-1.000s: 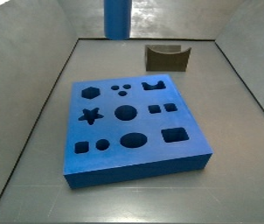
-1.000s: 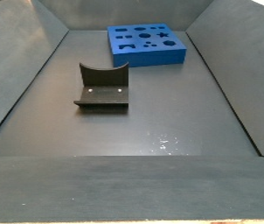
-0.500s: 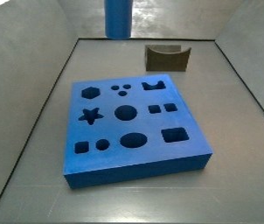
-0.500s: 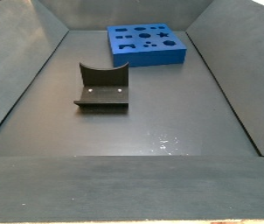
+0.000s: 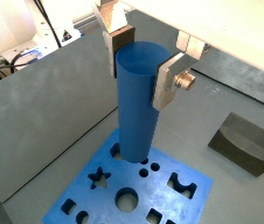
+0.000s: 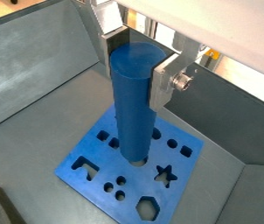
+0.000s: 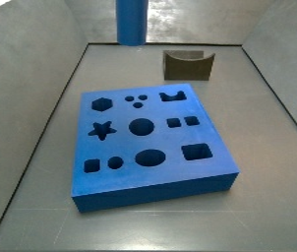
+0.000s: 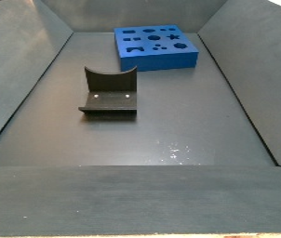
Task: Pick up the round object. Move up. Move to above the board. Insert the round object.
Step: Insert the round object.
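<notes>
- Tool (image 5: 141, 54): your two-finger gripper, seen in both wrist views (image 6: 135, 51), hangs high above the board with its silver fingers (image 5: 170, 80) pinching the round object near its upper end.
- Round object (image 5: 138, 105): plain blue cylinder rod, held upright between the pads; in both wrist views (image 6: 134, 101) you look down its length toward the board. In a side view only its lower part (image 7: 133, 20) shows, at the far end beyond the board.
- Board (image 7: 148, 144): thick blue slab lying flat on the surface (image 7: 263, 212), its top carrying dark cut-outs, among them a star (image 7: 101, 130), a hexagon and several circles. You cannot tell from the wrist views which cut-out lies directly under the rod.
- Fixture (image 8: 108, 93): dark bracket with a curved notch, standing on the surface well apart from the board; in a side view it sits beyond the board's far edge (image 7: 188, 65).
</notes>
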